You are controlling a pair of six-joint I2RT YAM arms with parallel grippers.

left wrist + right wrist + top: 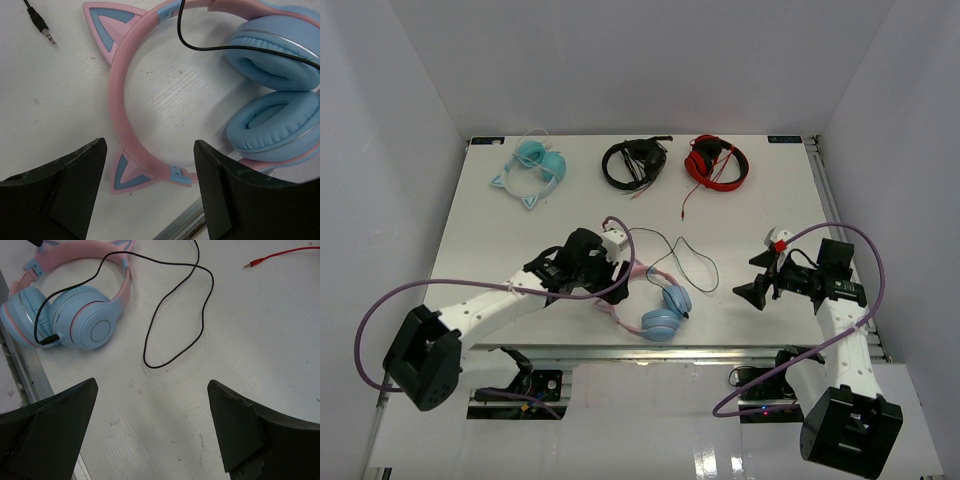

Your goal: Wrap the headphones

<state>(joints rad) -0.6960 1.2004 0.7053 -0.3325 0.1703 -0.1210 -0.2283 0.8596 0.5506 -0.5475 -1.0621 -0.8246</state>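
Where the table [500,230] nears its front edge, lower centre of the overhead view, the headphones [663,310] lie flat, with the blue cups side by side and the pink band toward the left. Left gripper [150,150] hangs over the band, jaws spread wide, holding nothing. Right gripper [152,387], at frame right, stands fully open and empty. Black cable [175,315] loops loose across the table; its plug [42,27] lies free, upper left of the left wrist view.
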